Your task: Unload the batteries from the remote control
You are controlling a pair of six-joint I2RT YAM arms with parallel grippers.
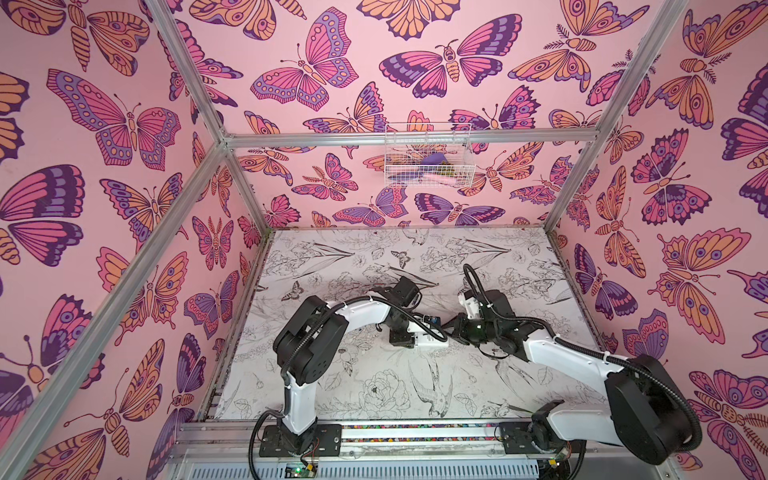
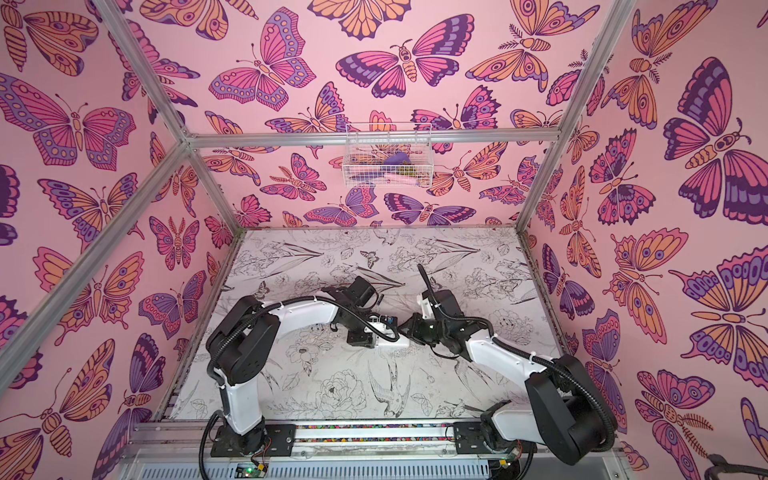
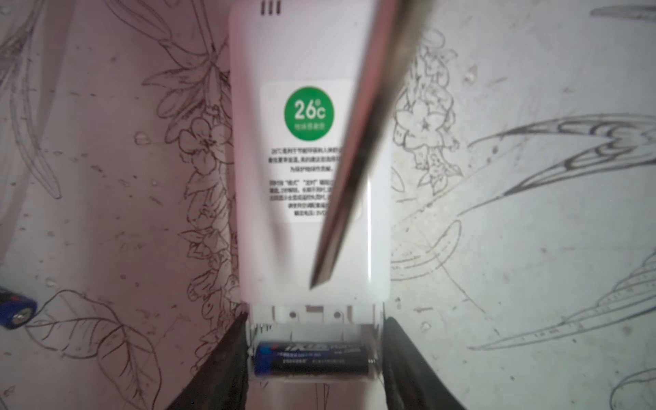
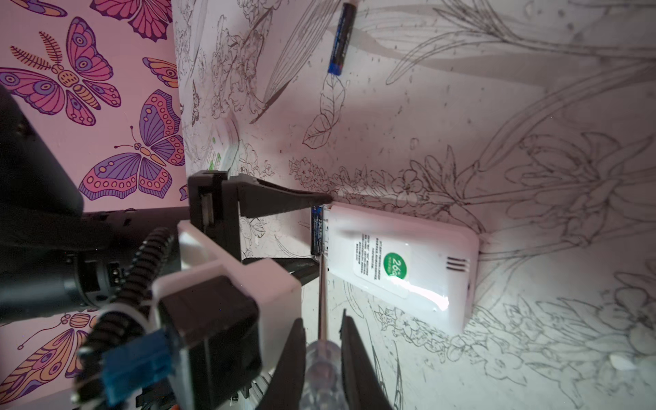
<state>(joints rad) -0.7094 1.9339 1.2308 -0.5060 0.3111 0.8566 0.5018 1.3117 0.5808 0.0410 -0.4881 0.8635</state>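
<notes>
- One battery sits in the open bay at the end of the white remote, which lies face down on the tabletop. A second battery lies loose, well apart.
- The left hand clamps the remote's sides. The right hand grips a screwdriver, its tip near the bay's edge.
- Best, I'd say: slip the tip under one battery end and lever gently, clamp firm.
- That battery lies flat, its long axis across the remote's width.
</notes>
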